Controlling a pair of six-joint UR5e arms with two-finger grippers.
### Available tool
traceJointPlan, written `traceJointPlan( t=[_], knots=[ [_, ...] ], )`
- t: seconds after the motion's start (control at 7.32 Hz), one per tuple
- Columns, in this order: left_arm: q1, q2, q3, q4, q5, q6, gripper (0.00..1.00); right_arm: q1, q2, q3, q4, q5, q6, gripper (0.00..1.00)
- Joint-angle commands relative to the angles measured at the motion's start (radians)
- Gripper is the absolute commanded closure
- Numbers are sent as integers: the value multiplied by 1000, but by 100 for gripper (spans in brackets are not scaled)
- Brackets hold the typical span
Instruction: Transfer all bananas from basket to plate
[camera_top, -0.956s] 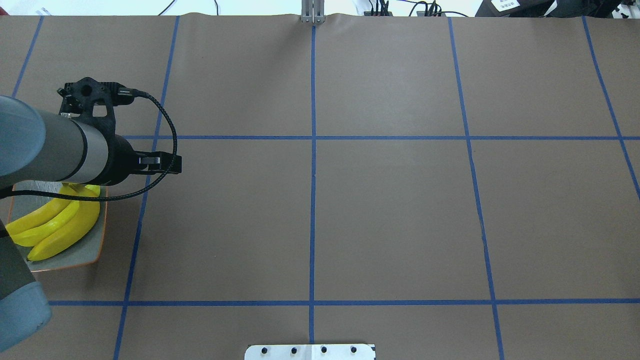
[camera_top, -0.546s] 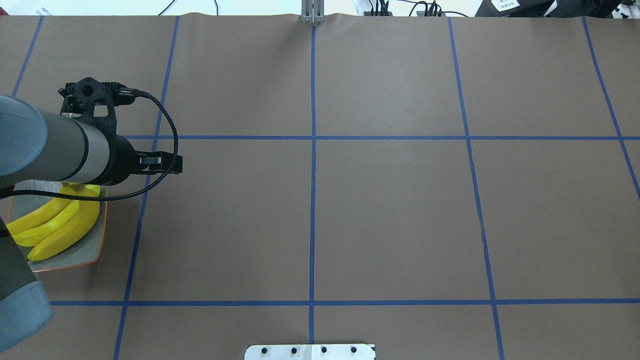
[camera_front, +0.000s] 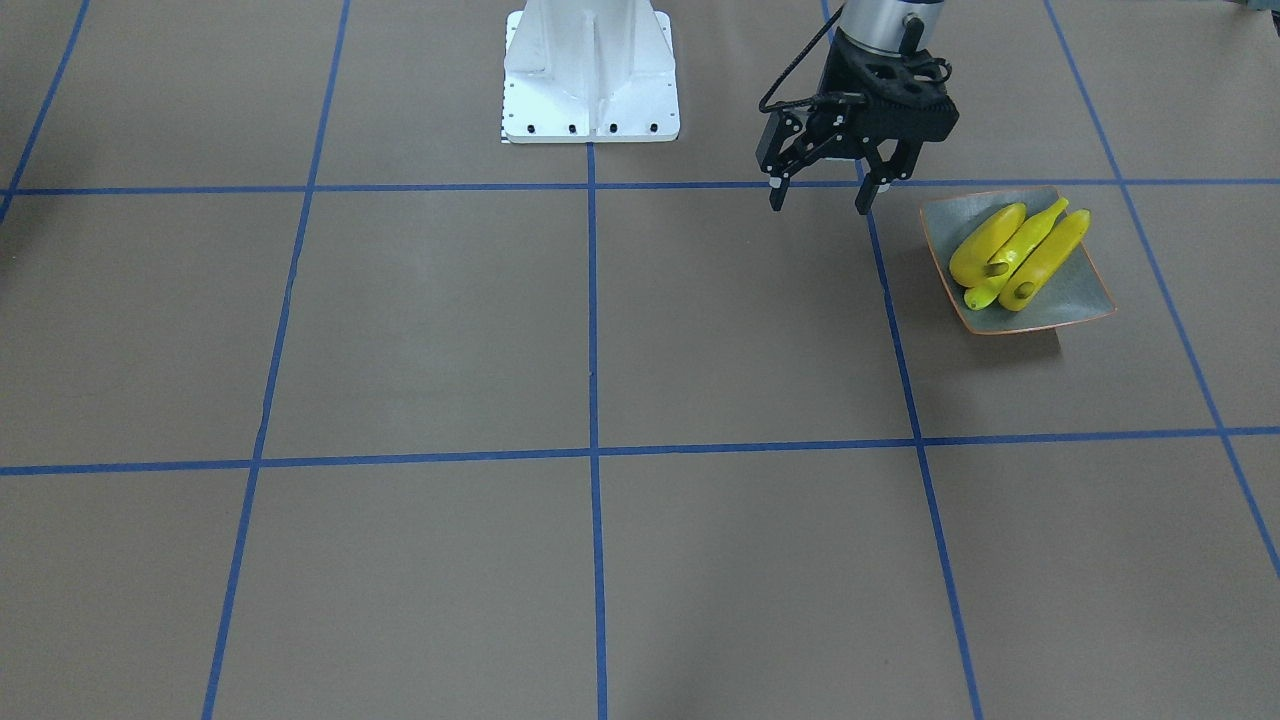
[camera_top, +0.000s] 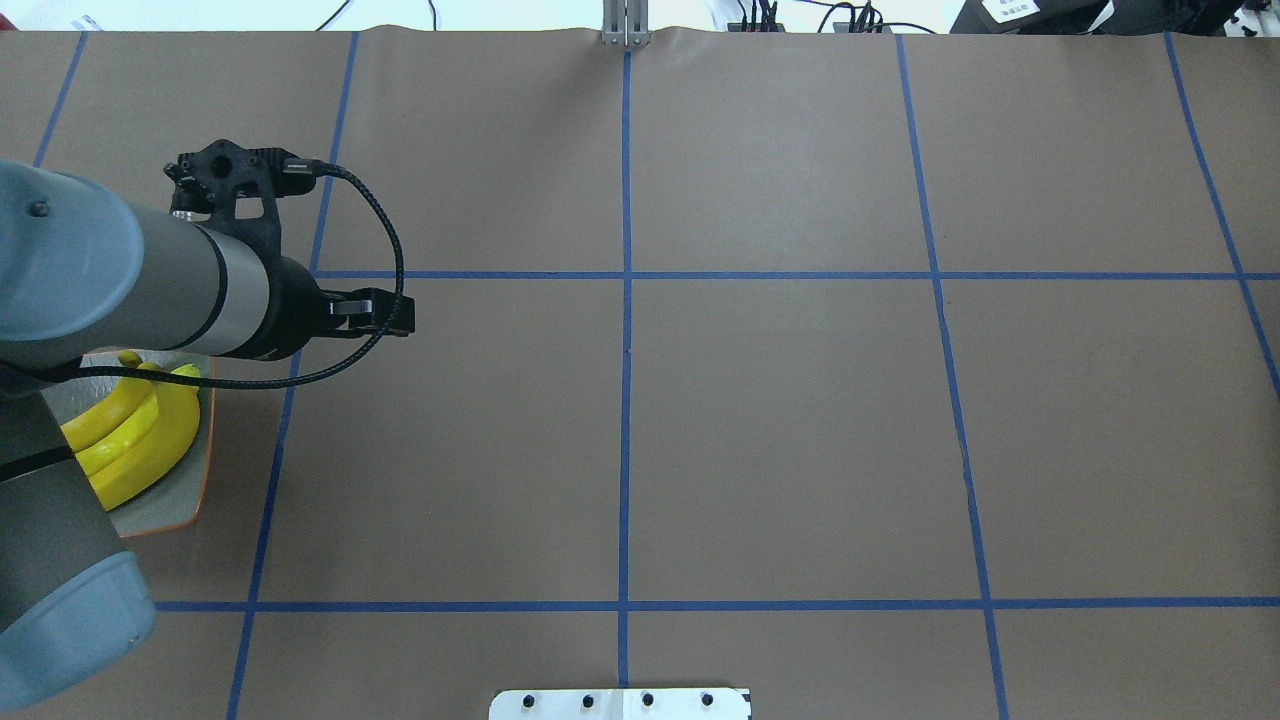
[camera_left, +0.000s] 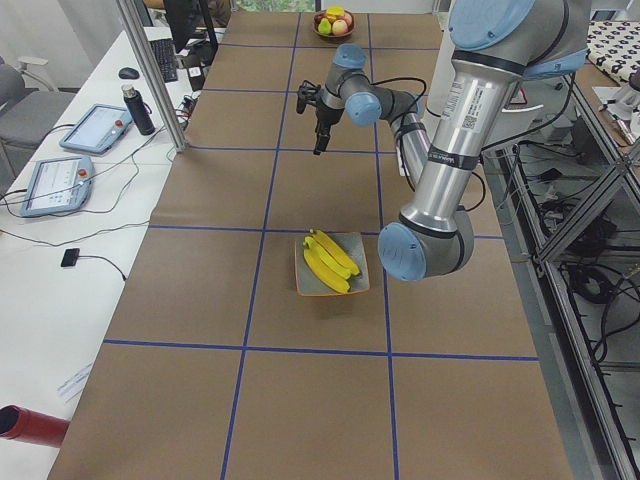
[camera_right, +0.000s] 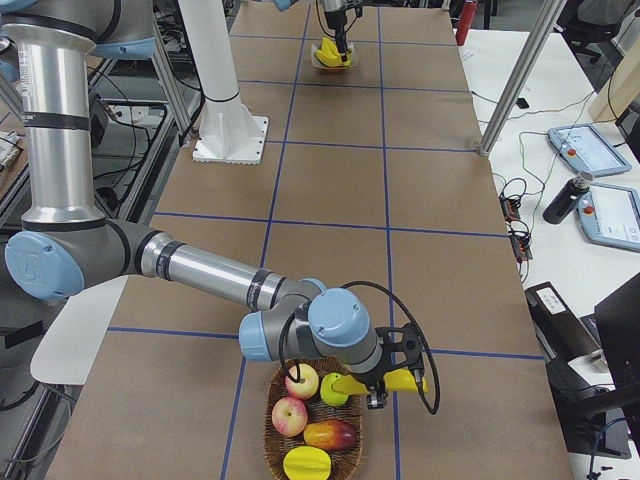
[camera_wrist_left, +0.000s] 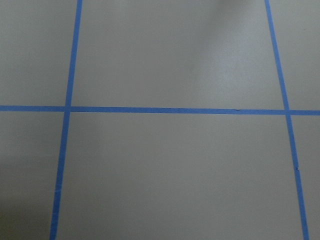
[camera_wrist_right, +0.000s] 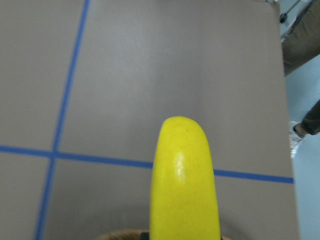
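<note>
Wide bare table (camera_front: 700, 340) runs from the fruit basket (camera_right: 272, 440) to the plate (camera_front: 1070, 292). The left gripper (camera_front: 818, 205), jaws apart, hangs above the table near the plate's inner corner. Three bananas (camera_front: 1010, 255) crowd the plate's middle, leaving grey strips alongside.

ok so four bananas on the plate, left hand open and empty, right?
Not four: the front-facing view shows three bananas on the plate. A fourth banana is over at the fruit basket in the exterior right view. The left hand is open and empty.

Four fixed views, two wrist close-ups
</note>
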Motion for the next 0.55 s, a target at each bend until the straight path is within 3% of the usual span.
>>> traceJointPlan(
  t=[0.0,0.27,0.41],
  knots=[
    [39,-87,23,-4,-1,-63,0,-110,15,177,12,67,364,100],
    [57,-136,26,-47,-1,-86,0,-284,34,347,15,61,703,100],
    [60,-146,58,-188,-1,-87,0,-337,86,388,16,61,850,100]
  ],
)
